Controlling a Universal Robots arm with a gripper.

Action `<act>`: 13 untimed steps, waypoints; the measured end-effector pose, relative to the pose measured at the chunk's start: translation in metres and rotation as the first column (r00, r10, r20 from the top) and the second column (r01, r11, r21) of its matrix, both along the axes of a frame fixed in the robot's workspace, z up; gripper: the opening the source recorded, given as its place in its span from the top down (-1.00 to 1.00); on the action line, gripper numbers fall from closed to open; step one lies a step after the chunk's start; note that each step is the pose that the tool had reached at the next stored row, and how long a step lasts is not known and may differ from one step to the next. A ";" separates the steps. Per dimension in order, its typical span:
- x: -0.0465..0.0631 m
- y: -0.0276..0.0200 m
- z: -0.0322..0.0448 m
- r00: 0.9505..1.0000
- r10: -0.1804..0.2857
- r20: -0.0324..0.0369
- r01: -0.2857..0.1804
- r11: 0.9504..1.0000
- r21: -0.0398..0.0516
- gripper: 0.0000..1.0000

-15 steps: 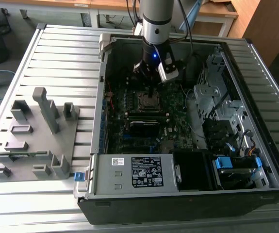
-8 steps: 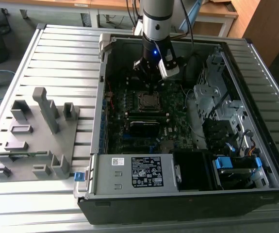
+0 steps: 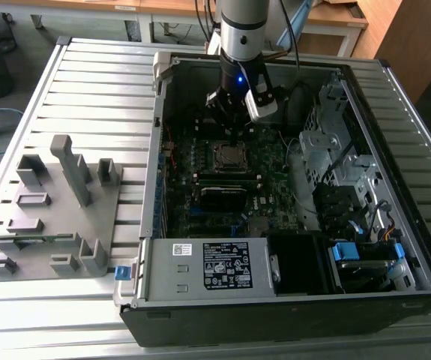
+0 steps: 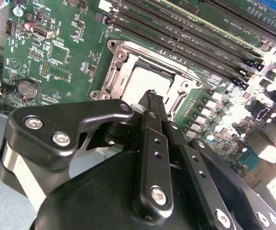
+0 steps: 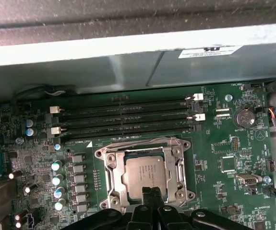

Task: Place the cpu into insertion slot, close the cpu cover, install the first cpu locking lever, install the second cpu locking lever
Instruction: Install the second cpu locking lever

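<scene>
- In the exterior view, an open computer case (image 3: 290, 187) lies flat on a slatted metal table (image 3: 95, 82). The robot arm (image 3: 241, 37) comes down from the far side, and its gripper (image 3: 232, 137) hangs just over the insertion slot (image 3: 230, 156) on the green motherboard (image 3: 267, 169). The slot is small here, so I cannot tell if the cpu sits in it. A grey holder block (image 3: 54, 217) rests on the table toward the exterior view's left, well apart from the case
- In the second wrist view, the black gripper (image 4: 152, 98) blocks much of the board. Its two fingers (image 4: 147, 143) are pressed together with nothing between them. The tip sits over the near edge of the cpu (image 4: 147, 80), which lies flat in the insertion slot (image 4: 113, 79). I cannot tell if the tip touches the chip. The near side of the slot is hidden behind the gripper
- In the first wrist view, the cpu (image 5: 146, 173) shows its dull silver top inside the insertion slot (image 5: 111, 165). The cpu cover (image 5: 174, 163) lies down around it like a frame. The gripper (image 5: 148, 193) tip is at the chip's near edge, and the rest of the gripper is cut off
</scene>
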State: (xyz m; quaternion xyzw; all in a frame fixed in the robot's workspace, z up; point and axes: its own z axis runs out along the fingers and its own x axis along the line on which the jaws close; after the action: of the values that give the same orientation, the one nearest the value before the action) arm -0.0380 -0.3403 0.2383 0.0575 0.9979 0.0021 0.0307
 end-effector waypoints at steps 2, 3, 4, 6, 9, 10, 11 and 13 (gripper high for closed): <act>0.000 -0.0017 -0.0001 1.000 0.000 0.000 0.000 1.000 0.000 0.80; 0.000 -0.0028 -0.0001 1.000 0.000 0.000 0.000 1.000 0.000 0.80; 0.000 -0.0042 -0.0001 1.000 0.000 0.000 0.000 1.000 0.000 0.80; 0.000 -0.0071 -0.0001 1.000 0.000 0.000 0.000 1.000 0.000 0.80; 0.000 -0.0119 -0.0002 1.000 0.000 0.000 0.000 1.000 0.000 0.80; 0.000 -0.0136 -0.0001 1.000 0.000 0.000 0.000 1.000 0.000 0.80; 0.000 -0.0153 -0.0001 1.000 0.000 0.000 0.000 1.000 0.000 0.80; 0.000 -0.0187 -0.0001 1.000 0.000 0.000 0.000 1.000 0.000 0.80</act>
State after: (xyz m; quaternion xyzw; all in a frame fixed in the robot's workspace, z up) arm -0.0380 -0.3590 0.2382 0.0576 0.9979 0.0021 0.0307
